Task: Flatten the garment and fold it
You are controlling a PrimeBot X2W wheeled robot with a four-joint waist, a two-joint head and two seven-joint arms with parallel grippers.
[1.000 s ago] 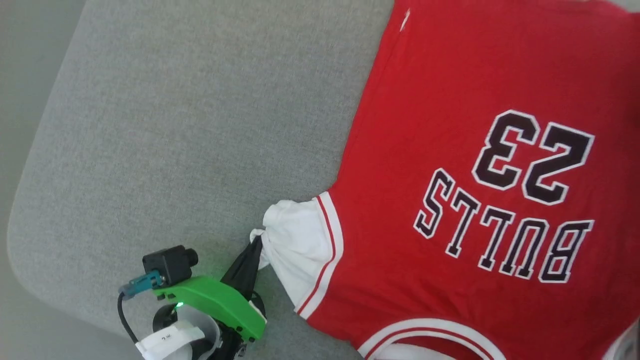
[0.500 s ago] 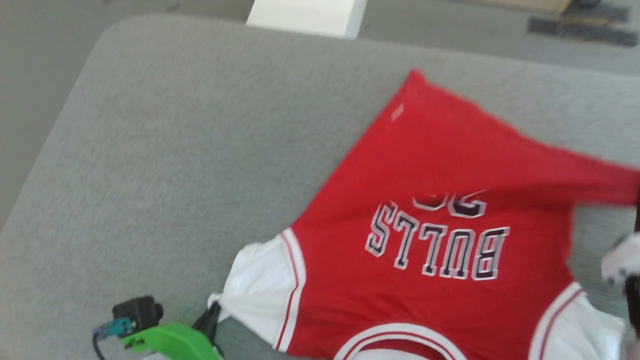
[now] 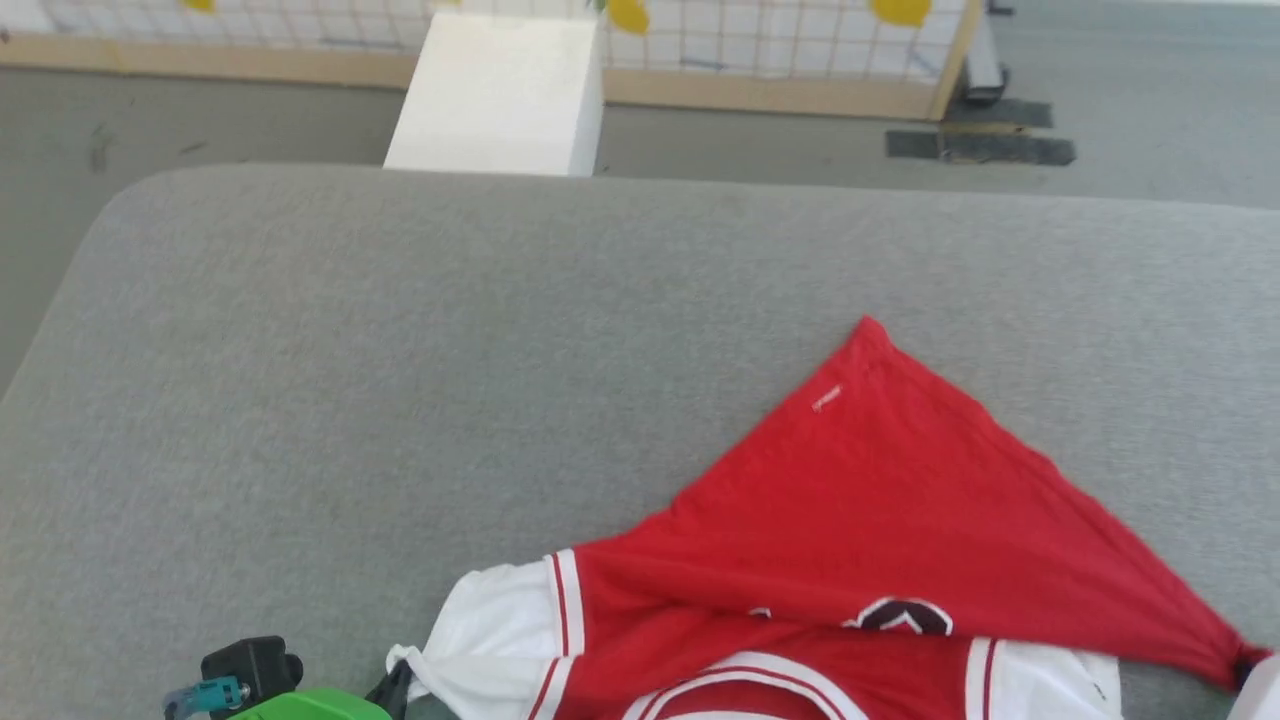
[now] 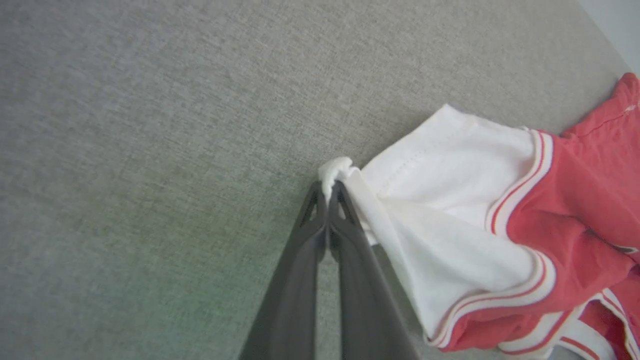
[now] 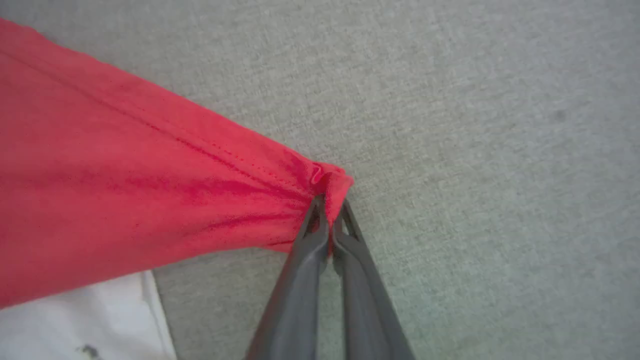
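The garment point(image 3: 880, 500), a red jersey with white sleeves, lies on the grey cushion point(image 3: 400, 350) with its far red part drawn back over itself into a point; only a scrap of the black print shows. My left gripper point(image 4: 328, 187) is shut on the edge of the white sleeve point(image 4: 450, 200) at the lower left of the head view, where the left gripper point(image 3: 395, 685) just shows by the sleeve point(image 3: 490, 640). My right gripper point(image 5: 329, 200) is shut on a bunched red corner point(image 5: 325, 177) of the garment point(image 5: 125, 190), at the head view's lower right point(image 3: 1240, 665).
Beyond the cushion's far edge are a grey floor, a white box point(image 3: 500, 95) and a wood-framed wire-grid panel point(image 3: 760, 50). The cushion's rounded left corner point(image 3: 110, 230) is well away from the left arm. Bare cushion lies to the left and far side of the garment.
The head camera has tilted up, showing the floor and box. The right gripper has pulled a red corner toward me, folding the far part over the print. The left gripper still holds the sleeve.
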